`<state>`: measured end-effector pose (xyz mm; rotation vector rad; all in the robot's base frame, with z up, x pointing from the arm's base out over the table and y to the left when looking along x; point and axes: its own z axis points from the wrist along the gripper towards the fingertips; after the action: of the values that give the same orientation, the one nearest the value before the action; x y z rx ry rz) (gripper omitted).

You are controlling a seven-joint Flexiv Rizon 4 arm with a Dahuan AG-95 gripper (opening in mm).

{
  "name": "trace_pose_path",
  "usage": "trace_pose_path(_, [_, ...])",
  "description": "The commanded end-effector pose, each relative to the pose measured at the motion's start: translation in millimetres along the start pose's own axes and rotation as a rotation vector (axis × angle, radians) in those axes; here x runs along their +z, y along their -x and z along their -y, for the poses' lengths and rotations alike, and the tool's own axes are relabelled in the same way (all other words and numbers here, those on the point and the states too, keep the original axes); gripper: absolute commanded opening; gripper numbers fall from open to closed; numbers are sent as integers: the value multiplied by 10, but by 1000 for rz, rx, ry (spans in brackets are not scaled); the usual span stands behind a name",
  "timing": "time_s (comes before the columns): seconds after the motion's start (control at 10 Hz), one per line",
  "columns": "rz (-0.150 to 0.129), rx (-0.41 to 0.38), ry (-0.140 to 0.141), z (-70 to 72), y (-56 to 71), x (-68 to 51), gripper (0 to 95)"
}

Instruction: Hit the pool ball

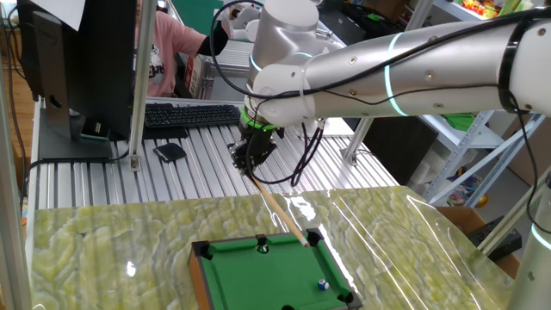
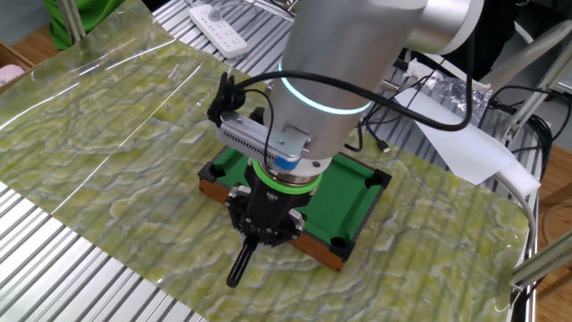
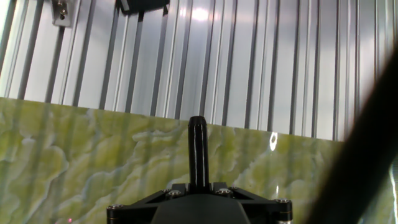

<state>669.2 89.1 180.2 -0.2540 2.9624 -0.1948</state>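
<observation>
**Cue Held, Ball Low in Frame**

The gripper clamps narrowly on a cue stick, upper center of one fixed view. The pool ball lies lower right, well apart, on the mini pool table.

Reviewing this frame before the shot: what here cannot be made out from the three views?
- Pool ball: tiny in one fixed view; in the other, the arm blocks the mini pool table; absent from the hand view.
- Cue tip: contact with anything is too small to judge.
- Hand: finger gap around the cue handle is hidden by its dark body.
- Table's near corner: cut off by the bottom edge in one fixed view.
</observation>
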Motion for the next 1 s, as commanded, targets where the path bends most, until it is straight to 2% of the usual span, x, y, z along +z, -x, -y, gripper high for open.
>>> trace_pose_path(0.1, [-10, -6, 4, 66, 111, -2, 0])
trace_pose_path(0.2, [-8, 7, 1, 119, 163, -9, 0])
trace_pose_path(0.5, [-8, -19, -5, 274, 292, 12, 0])
trace_pose_path(0.6, [-11, -39, -14, 360, 356, 10, 0])
trace_pose_path(0.8, [-9, -71, -12, 573, 493, 32, 0])
trace_pose_path(1.0, [10, -79, -15, 691, 552, 95, 0])
